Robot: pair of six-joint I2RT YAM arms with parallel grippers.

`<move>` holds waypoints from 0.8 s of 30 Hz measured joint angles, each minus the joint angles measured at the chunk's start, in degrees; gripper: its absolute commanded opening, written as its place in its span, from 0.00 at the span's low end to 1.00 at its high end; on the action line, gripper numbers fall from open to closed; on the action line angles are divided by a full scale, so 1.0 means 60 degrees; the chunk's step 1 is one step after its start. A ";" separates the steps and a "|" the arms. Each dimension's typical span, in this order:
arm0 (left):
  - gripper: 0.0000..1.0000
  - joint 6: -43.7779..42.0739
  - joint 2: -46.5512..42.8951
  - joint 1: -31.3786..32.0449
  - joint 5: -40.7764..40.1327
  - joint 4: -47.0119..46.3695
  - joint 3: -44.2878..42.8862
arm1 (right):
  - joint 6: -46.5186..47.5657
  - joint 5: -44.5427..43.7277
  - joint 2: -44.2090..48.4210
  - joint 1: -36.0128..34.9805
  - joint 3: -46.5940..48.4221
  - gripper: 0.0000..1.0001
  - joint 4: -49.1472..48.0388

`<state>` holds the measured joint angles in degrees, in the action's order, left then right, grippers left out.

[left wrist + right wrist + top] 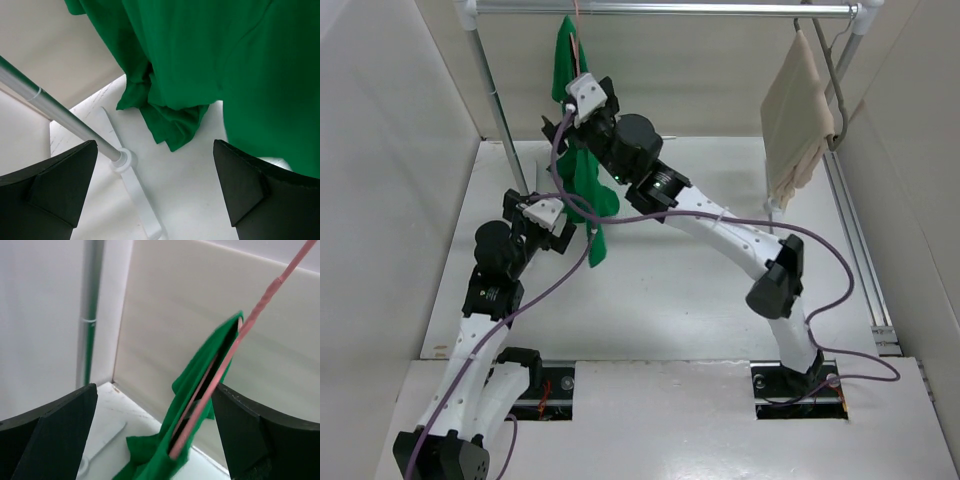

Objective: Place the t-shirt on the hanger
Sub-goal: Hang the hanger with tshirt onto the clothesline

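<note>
I find the t-shirt (565, 70) hanging limp on the hanger (256, 314) under the rail (720, 9), seemingly soft and light, so I would pinch a shoulder fold; my left gripper (155, 150) and right gripper (155, 390) both stand open, holding nothing.

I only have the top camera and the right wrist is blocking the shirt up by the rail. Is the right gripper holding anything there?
Observer: No. The right wrist view shows the right gripper open, jaws wide apart and touching neither shirt nor hanger.
Operator: Is the hanger inside the shirt at all?
Observer: Partly. In that same view the pink hanger wire runs down into an opening of the t-shirt, with green fabric on both sides of it.
Operator: And the left gripper?
Observer: The left wrist view shows the left gripper open and empty, with the shirt's bunched lower edge hanging just beyond it.
</note>
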<state>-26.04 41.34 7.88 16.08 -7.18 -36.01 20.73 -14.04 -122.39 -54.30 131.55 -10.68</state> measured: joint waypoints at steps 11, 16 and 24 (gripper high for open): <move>1.00 0.0663 -0.0437 0.0000 -0.1457 -0.0193 0.0900 | 0.1235 0.2980 0.7417 -0.0022 -0.6969 1.00 0.1013; 1.00 0.1151 -0.0925 -0.0004 -0.2634 -0.0193 0.1716 | -0.0004 0.2065 0.9898 0.1566 -1.0251 1.00 0.1712; 1.00 -0.0076 -0.2135 -0.0007 -0.1894 -0.0131 0.2554 | -0.2047 0.1384 0.9111 0.3260 -1.4819 1.00 0.4178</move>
<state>-26.50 28.53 7.84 4.71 -7.97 -20.69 8.45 -5.74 -67.72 -34.74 42.63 14.39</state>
